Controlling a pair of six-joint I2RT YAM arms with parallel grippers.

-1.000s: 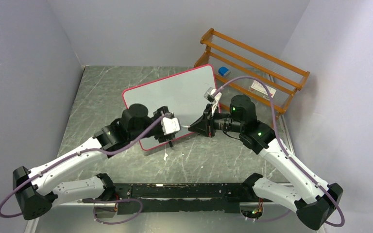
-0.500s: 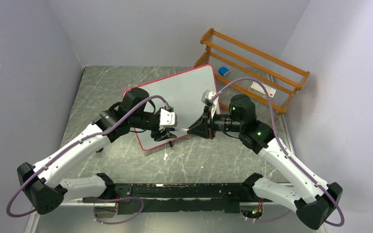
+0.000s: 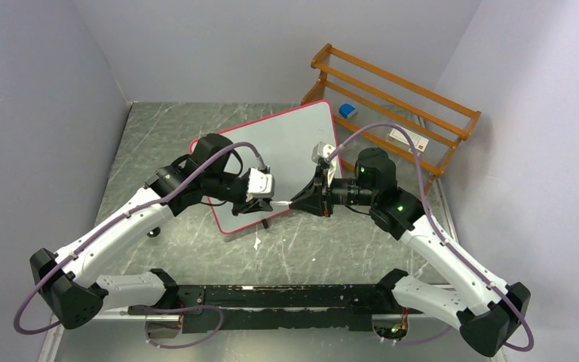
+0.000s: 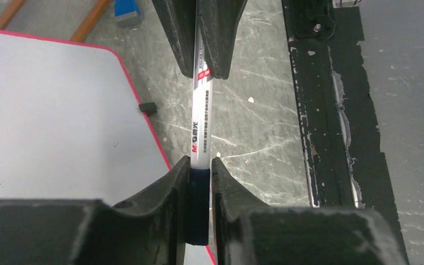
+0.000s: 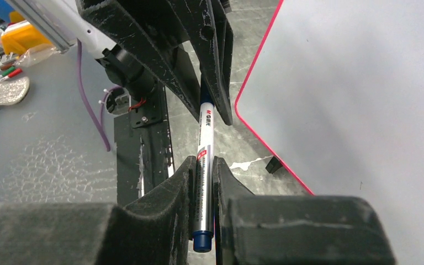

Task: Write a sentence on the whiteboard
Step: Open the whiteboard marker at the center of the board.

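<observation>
Lying flat on the worktop (image 3: 162, 139), the whiteboard (image 3: 286, 143) fills the middle of the top view, turned so that one corner points to 1 o'clock and another to 7 o'clock. Its white face is bare, so the sentence is not yet begun.

Near the board's 5 o'clock edge, the marker (image 4: 201, 118) hangs level between the two arms, clear of the worktop. The right jaws are clamped tight on the white barrel toward its rear end. The left jaws are pinched nearly shut on the dark blue cap (image 4: 199, 212). The left arm (image 3: 121, 230) reaches in from 8 o'clock and the right arm (image 3: 430, 237) from 4 o'clock, so the jaws face each other along the marker's length. That hold looks meant for uncapping: one side anchors the barrel while the other can draw the cap straight off.

Most of the cap is buried between the left fingers, and the nib is hidden inside it. Whether the cap has begun to part from the barrel cannot be told. In the top view the left arm covers part of the board's left edge. A wooden rack (image 3: 392, 83) stands at 1 o'clock beyond the board, and a small blue item (image 3: 348, 111) under it is too small to identify.
</observation>
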